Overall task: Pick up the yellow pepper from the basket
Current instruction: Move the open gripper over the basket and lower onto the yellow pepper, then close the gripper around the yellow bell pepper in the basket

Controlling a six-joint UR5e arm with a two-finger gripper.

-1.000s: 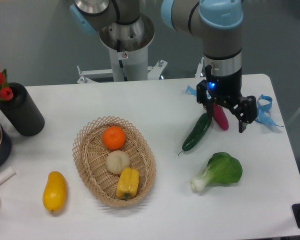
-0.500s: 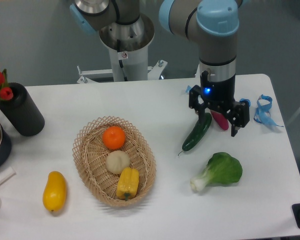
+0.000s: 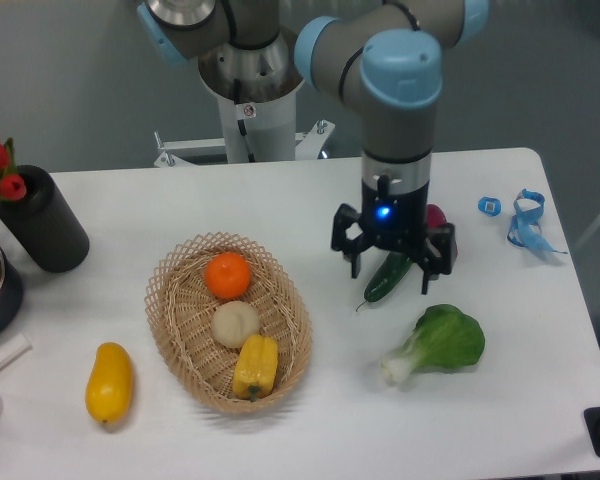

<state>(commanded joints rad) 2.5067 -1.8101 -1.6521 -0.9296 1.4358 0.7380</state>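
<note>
So the end effector (image 3: 391, 260) is hanging over the right-middle of the table (image 3: 310, 420) with its two dark fingers spread wide and nothing between them, pointing down right above a dark green cucumber (image 3: 385, 277) and a magenta thing I can't quite identify behind it. Basically nothing of the job looks done yet: the yellow pepper (image 3: 255, 366) is sitting untouched at the near end of the basket (image 3: 175, 330), well apart from the arm, so the whole reach, grab and lift is left. The pepper's glossy and blocky with lobes, probably a bit slick to pinch. Right behind it, touching, is a pale matte round thing, and past that a shiny orange (image 3: 227, 274). The basket is tan open-weave wicker, oval and shallow. Near the front-left edge lies a smooth long yellow fruit (image 3: 109, 381), and a leafy bok choy (image 3: 439, 342) sits toward the front right.
</note>
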